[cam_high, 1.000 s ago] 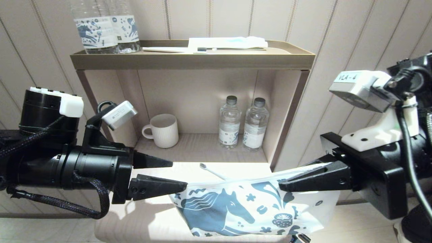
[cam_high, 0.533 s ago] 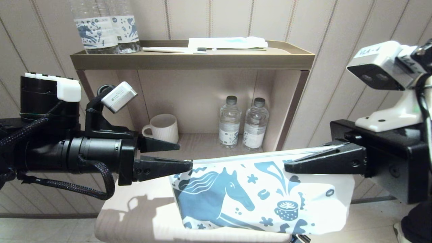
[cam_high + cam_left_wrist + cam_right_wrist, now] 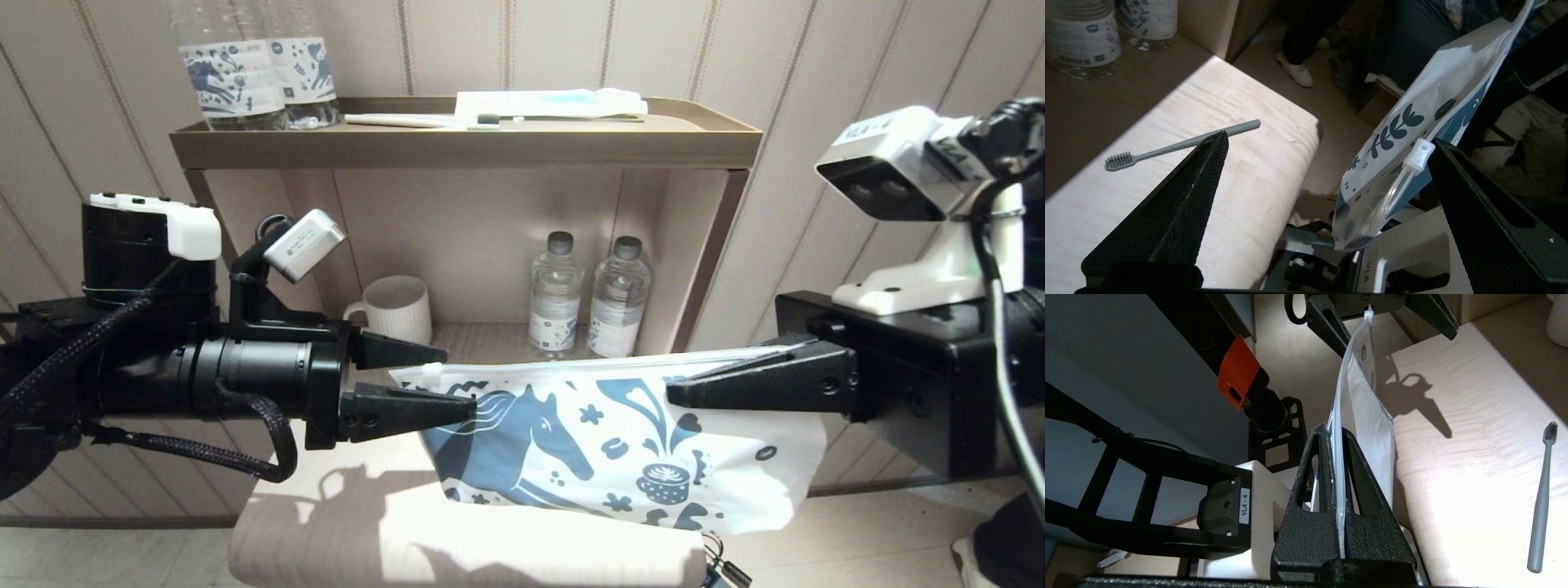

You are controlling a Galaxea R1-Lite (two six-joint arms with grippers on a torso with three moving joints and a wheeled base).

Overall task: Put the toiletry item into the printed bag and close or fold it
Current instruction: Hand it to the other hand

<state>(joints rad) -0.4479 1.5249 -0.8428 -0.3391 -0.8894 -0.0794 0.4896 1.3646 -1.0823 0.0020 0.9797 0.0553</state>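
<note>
The printed bag (image 3: 620,449), white with a dark blue horse, hangs in the air above the pale bench. My right gripper (image 3: 671,394) is shut on its top edge at the right end, the plastic pinched flat between the fingers (image 3: 1336,430). My left gripper (image 3: 459,380) is open at the bag's left end. The white zip slider (image 3: 1419,151) lies between the left fingers, close to one of them. The toiletry item, a slim grey toothbrush (image 3: 1180,143), lies loose on the bench (image 3: 1541,498) behind the bag. The head view does not show it.
Behind the bench (image 3: 351,523) stands a shelf unit holding a ribbed mug (image 3: 397,314) and two water bottles (image 3: 584,298). Its top tray (image 3: 465,145) carries two more bottles (image 3: 245,73), a flat white packet (image 3: 547,102) and another toothbrush (image 3: 400,120).
The right gripper has lifted the bag and carried it left. The left gripper has risen and moved right, so the bag's zip end now sits between its open fingers.
</note>
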